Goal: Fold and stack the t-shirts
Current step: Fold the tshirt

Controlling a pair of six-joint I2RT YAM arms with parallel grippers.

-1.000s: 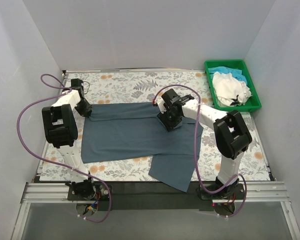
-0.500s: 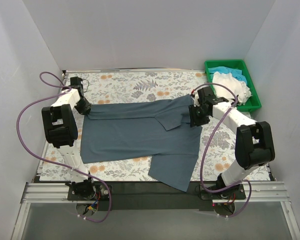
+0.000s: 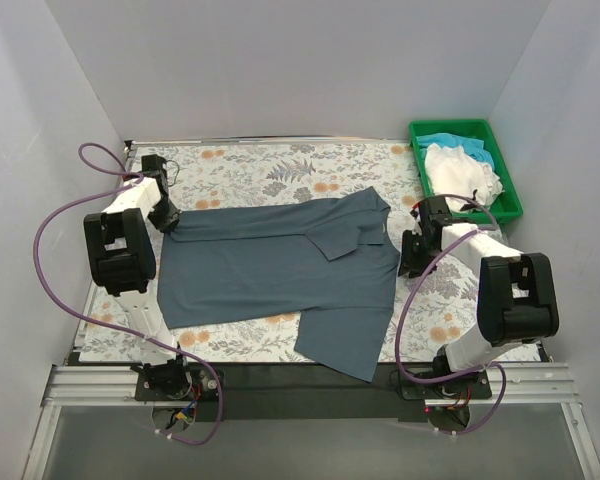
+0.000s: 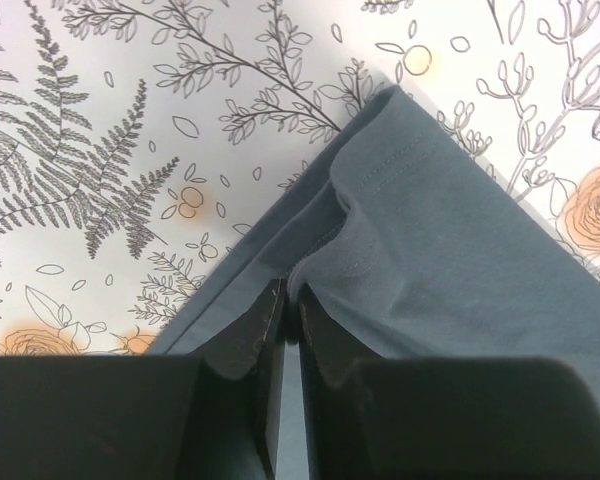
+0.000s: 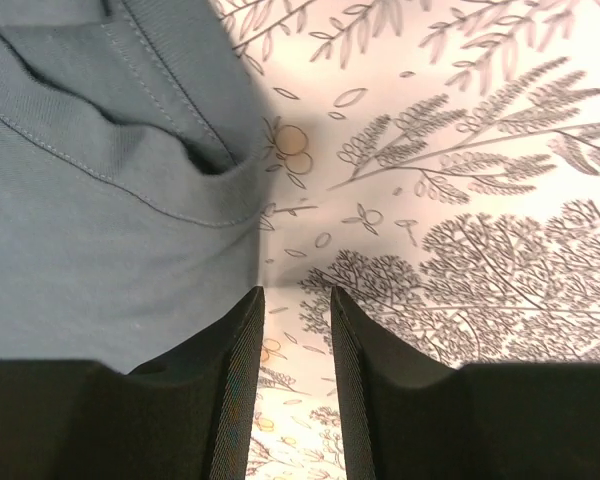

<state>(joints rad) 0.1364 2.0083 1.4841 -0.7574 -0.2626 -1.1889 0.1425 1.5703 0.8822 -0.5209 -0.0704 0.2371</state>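
Observation:
The dark slate blue-grey t-shirt point(image 3: 270, 265) lies spread across the floral cloth, one sleeve hanging toward the near edge. My left gripper point(image 3: 168, 222) is shut on the shirt's far-left edge; the left wrist view shows the hem point(image 4: 380, 230) pinched between the jaws point(image 4: 288, 300). My right gripper point(image 3: 412, 262) is open and empty just right of the shirt's right edge point(image 5: 110, 200), low over the cloth point(image 5: 295, 292). The white t-shirt point(image 3: 462, 173) and the turquoise t-shirt point(image 3: 443, 140) lie crumpled in the green tray.
The green plastic tray point(image 3: 512, 200) stands at the back right corner. White walls close in the left, back and right sides. The floral tablecloth point(image 3: 280, 170) covers the table; a purple cable point(image 3: 50, 230) loops by the left arm.
My right gripper moved out to the right, empty, and now sits open beside the shirt's edge. The left gripper has not moved.

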